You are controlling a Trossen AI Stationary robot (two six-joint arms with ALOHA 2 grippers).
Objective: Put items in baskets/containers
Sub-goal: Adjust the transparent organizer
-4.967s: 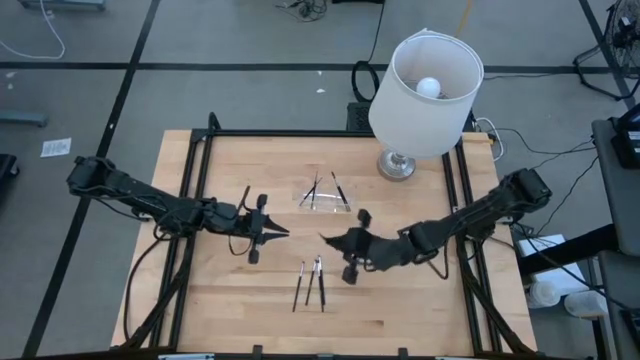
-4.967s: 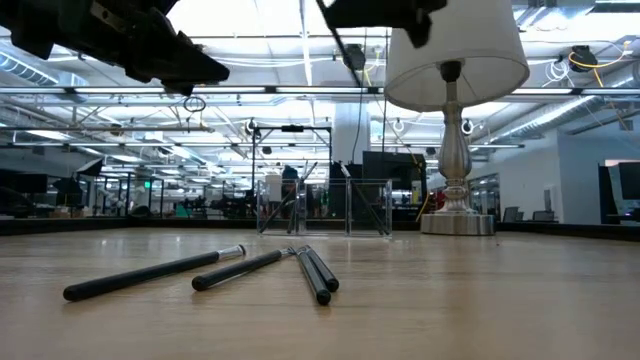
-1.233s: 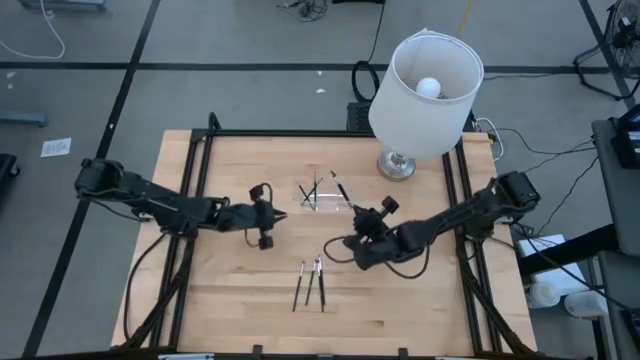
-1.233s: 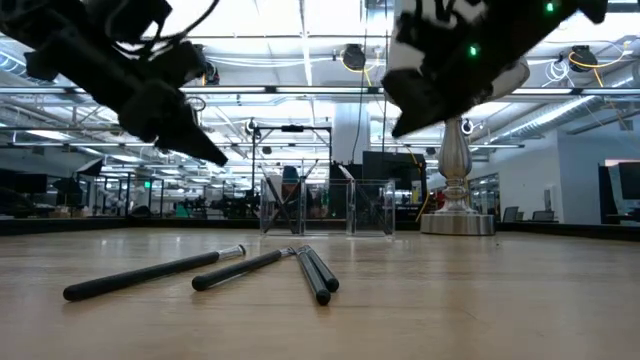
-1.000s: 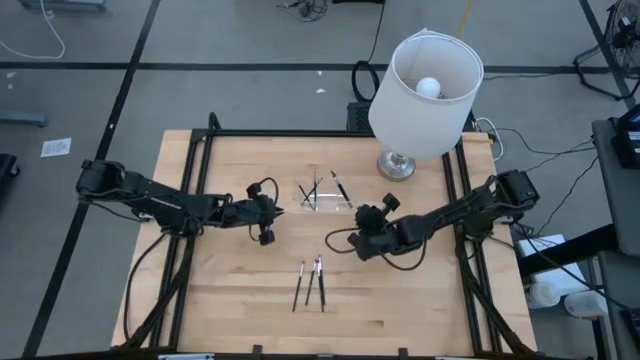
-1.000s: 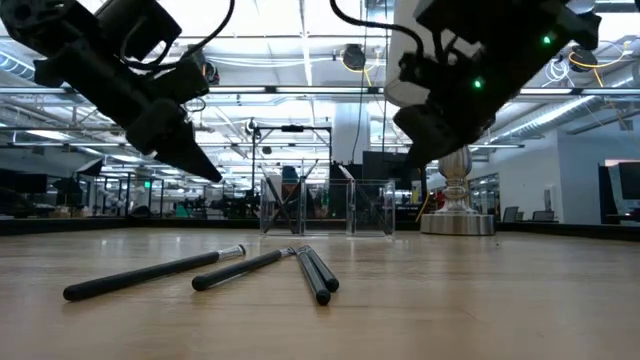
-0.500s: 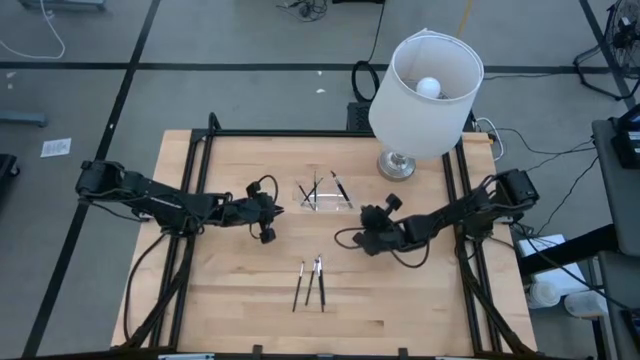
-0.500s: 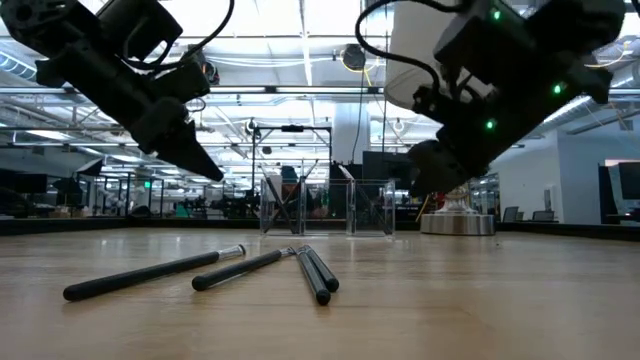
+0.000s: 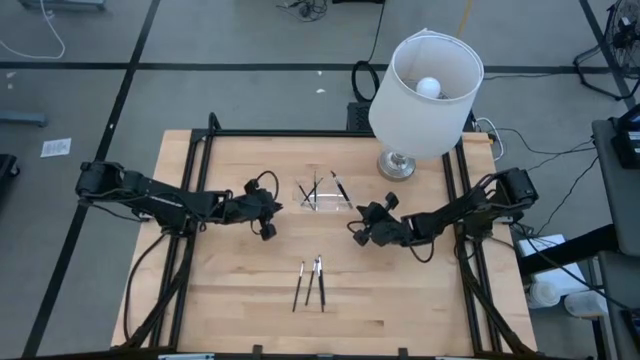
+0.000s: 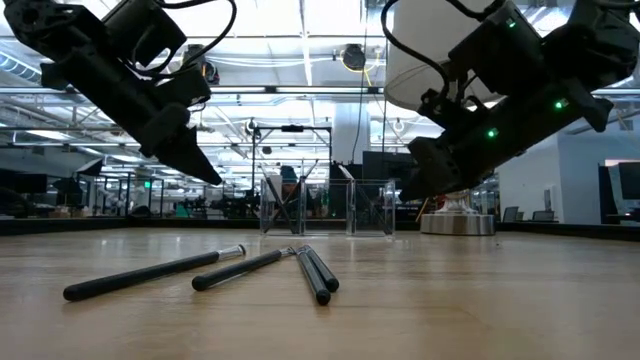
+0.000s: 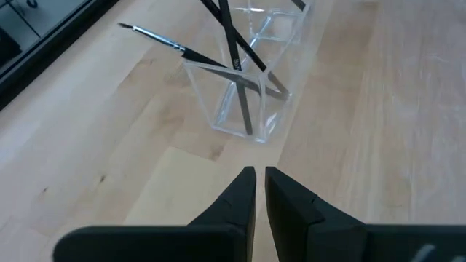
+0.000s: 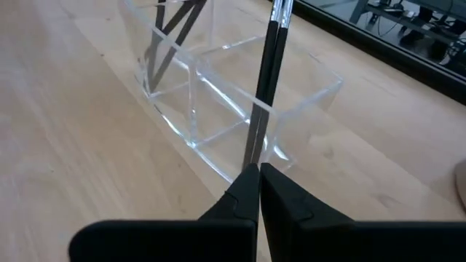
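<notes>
My left claw (image 9: 277,212) and right claw (image 9: 354,230), the left slightly open, the right pressed together, both empty, flanked the clear plastic divided tray (image 9: 326,197) near the surface's far edge; three thin dark sticks (image 9: 310,283) lay toward its near edge.

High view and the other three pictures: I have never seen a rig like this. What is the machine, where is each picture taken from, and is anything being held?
The machine is two dark robot arms at a wooden table, each ending in a two-finger gripper. The high view looks straight down, the low view looks level across the tabletop, and each wrist view looks out past one arm's own fingers. A clear plastic container near the table's middle has several thin dark sticks leaning in it. A few loose sticks lie nearer the front edge. A white lamp stands at the back. The left gripper and right gripper both point at the container, the left slightly open, the right shut, both apparently holding nothing.
</notes>
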